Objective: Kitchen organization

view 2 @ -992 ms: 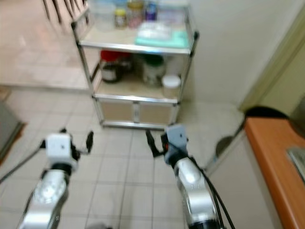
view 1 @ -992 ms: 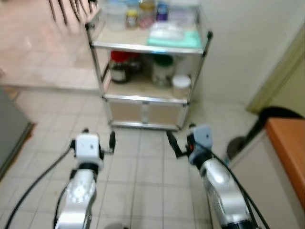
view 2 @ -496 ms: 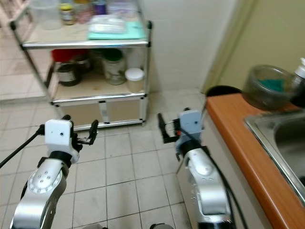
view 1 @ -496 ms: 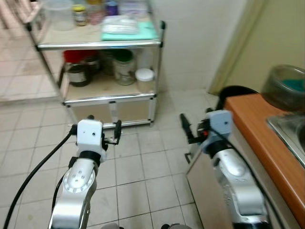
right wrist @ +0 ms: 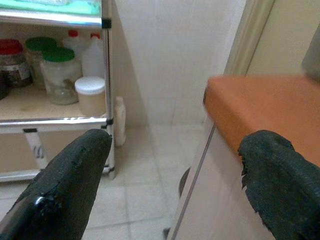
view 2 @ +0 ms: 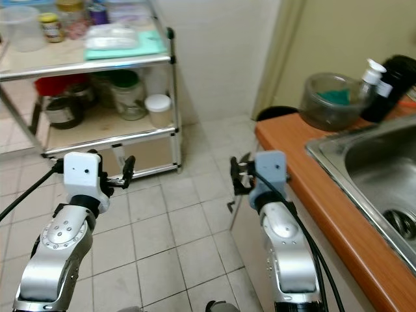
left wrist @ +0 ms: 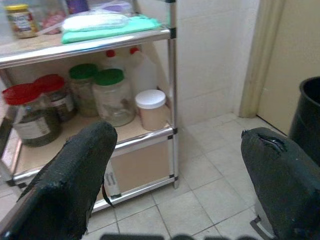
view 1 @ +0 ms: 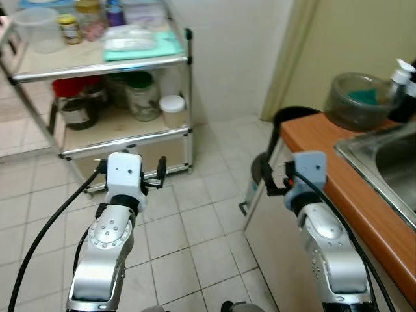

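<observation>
A metal shelf rack (view 1: 188, 84) stands against the white wall at the far left. Its top shelf holds a teal cloth (view 1: 146, 47) under a clear bag, a clear tub (view 1: 36, 29) and small jars. The middle shelf has a red-lidded jar (view 1: 75, 104), a green-lidded jar (view 1: 142, 97) and a white-lidded pot (view 1: 172, 109). My left gripper (view 1: 130, 168) hovers open over the floor tiles short of the rack, nothing between its fingers (left wrist: 80, 165). My right gripper (view 1: 289, 174) is open and empty beside the corner of the orange counter (right wrist: 260, 100).
On the counter lie a steel sink (view 2: 380, 172), a glass bowl (view 2: 331, 101) with something teal inside, a pump bottle (view 2: 369, 77) and a dark bottle (view 2: 393, 78). A black bin (view 1: 296, 120) stands at the counter's far end. Tiled floor (view 1: 195, 221) lies between rack and counter.
The camera has swung to the right: the rack now sits at the left of the picture, and the counter, sink and bottles have come into view. Both grippers stay open.
</observation>
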`<state>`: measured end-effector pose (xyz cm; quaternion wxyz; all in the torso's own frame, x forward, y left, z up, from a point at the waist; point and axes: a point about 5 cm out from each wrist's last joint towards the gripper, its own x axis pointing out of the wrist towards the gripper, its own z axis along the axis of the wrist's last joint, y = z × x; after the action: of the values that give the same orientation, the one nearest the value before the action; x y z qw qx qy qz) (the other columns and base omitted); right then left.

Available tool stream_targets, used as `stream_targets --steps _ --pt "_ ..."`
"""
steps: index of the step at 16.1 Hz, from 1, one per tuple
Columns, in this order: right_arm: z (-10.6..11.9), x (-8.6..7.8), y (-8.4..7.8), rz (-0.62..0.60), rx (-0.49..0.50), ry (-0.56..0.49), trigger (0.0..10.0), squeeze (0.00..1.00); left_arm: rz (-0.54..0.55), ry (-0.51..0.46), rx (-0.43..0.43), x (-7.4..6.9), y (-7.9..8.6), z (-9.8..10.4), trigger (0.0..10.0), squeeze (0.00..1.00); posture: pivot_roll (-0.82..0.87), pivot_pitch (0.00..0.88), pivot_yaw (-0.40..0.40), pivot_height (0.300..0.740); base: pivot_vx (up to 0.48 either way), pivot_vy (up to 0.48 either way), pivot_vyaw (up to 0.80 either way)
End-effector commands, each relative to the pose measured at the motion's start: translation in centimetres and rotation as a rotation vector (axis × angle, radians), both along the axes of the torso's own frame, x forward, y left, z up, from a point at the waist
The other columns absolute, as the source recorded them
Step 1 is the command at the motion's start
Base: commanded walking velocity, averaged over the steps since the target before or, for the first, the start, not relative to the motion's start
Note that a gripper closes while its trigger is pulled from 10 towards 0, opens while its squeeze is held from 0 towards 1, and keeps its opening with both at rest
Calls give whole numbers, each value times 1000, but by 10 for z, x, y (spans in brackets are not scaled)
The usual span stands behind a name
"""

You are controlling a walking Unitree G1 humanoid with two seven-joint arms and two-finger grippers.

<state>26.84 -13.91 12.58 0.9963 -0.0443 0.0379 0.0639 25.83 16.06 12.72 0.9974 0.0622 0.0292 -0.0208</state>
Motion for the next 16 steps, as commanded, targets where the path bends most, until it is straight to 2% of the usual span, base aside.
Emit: stream_targets --steps 1,4,7,9,10,12,16 --pt "16 0 6 37 1 -104 10000 1000 10 -30 1 2 0 9 10000 259 66 0 19 740 0 0 -800" --pt "19 3 9 39 36 -98 10000 1000 13 -36 9 3 -1 10 10000 259 71 0 15 740 0 0 -800" --pt "26 3 12 56 41 -137 10000 1000 -14 -54 26 1 -3 13 10000 255 62 0 23 740 0 0 -800" --pt "38 4 8 24 75 -185 10000 1000 -26 -77 32 4 -4 19 10000 251 59 0 25 740 0 0 -800" --pt "46 5 3 -22 128 -213 10000 1000 -44 -81 24 6 -6 22 10000 243 55 0 30 740 0 0 -800" --pt "47 4 -1 -50 107 -214 10000 1000 -54 -76 30 7 -7 21 10000 212 37 0 46 740 0 0 -800" --pt "44 -7 -4 -83 71 -190 10000 1000 -96 -72 33 9 -15 20 10000 212 2 0 77 740 0 0 -800"
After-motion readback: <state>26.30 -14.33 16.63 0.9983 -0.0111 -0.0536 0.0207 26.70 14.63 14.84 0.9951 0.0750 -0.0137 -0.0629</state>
